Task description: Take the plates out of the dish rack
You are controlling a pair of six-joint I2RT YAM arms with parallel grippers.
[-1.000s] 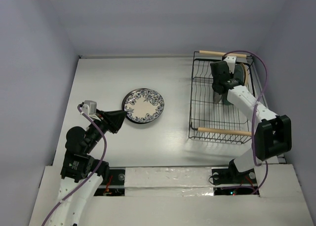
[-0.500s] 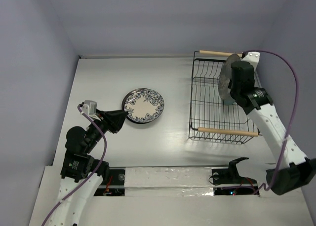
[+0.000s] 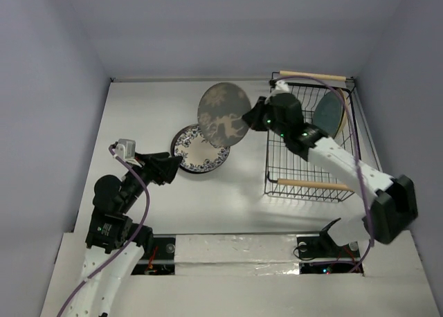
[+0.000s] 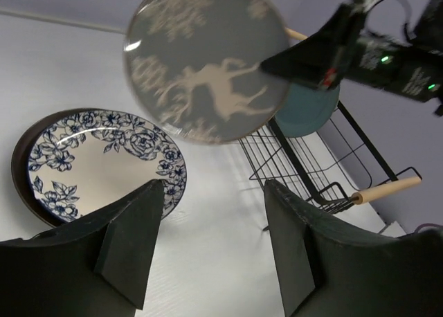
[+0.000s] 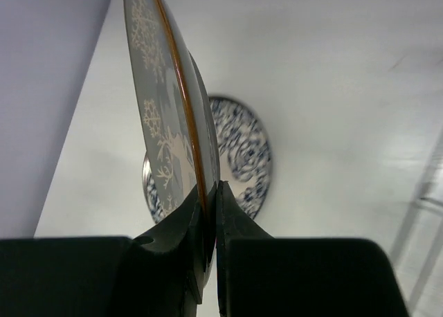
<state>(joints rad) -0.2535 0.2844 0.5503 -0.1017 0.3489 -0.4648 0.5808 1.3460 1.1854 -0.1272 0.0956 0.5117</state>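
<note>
At upper centre the right end effector [image 3: 256, 116] clamps the deer plate [image 3: 223, 113] by its rim, tilted, left of the dish rack [image 3: 291, 158] and above the floral plate [image 3: 197, 152] on the counter [image 3: 138, 116], probably to stack it; teal plate [image 3: 331, 113] stands racked upper right; left end effector [image 3: 173, 166], spread and empty, crowds the floral plate's lower-left rim.
</note>
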